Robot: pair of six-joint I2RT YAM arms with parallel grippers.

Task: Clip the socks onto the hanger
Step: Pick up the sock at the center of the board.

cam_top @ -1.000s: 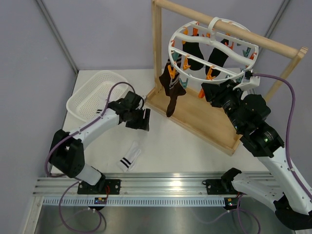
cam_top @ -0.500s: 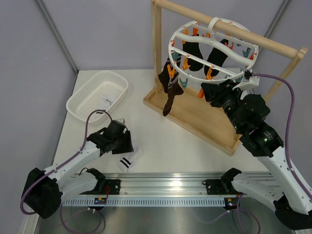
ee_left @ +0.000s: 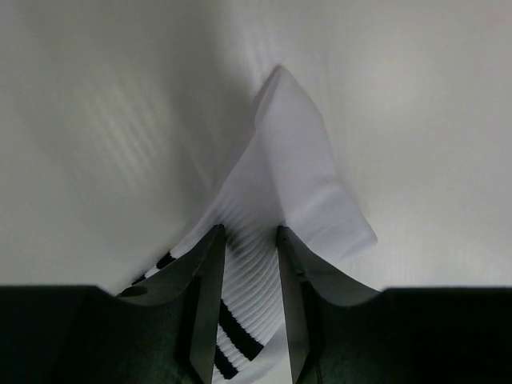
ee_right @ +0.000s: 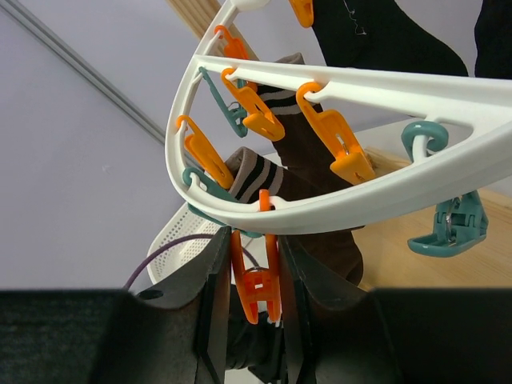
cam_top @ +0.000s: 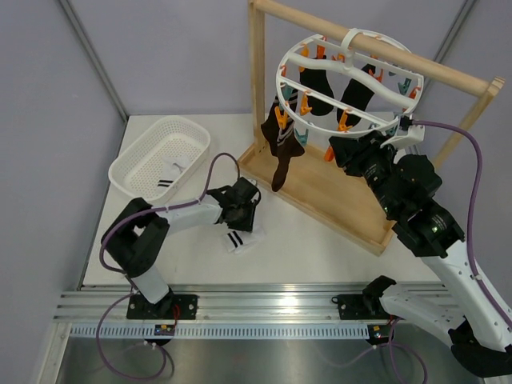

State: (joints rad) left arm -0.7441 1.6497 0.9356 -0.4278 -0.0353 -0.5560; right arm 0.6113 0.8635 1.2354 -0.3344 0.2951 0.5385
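Note:
The hanger (cam_top: 332, 100) is a white ring with orange and teal clips, hung on the wooden stand. Dark socks (cam_top: 280, 156) hang from its clips. My left gripper (cam_top: 244, 210) is low at the table and slightly open around a white sock with black stripes (cam_top: 239, 239). In the left wrist view that sock (ee_left: 296, 168) lies between my left gripper's (ee_left: 248, 232) parted jaws. My right gripper (cam_top: 342, 152) is under the ring's near rim. In the right wrist view my right gripper (ee_right: 250, 240) is closed around an orange clip (ee_right: 256, 288) hanging from the ring (ee_right: 360, 204).
A white mesh basket (cam_top: 132, 160) at the left holds another white striped sock (cam_top: 168, 172). The wooden stand's base tray (cam_top: 320, 192) and upright post (cam_top: 257, 80) sit right of the left gripper. The metal rail runs along the near edge.
My left gripper went from beside the basket down to the striped sock, took hold of it, and carried it right and away toward the stand. The right arm has not moved.

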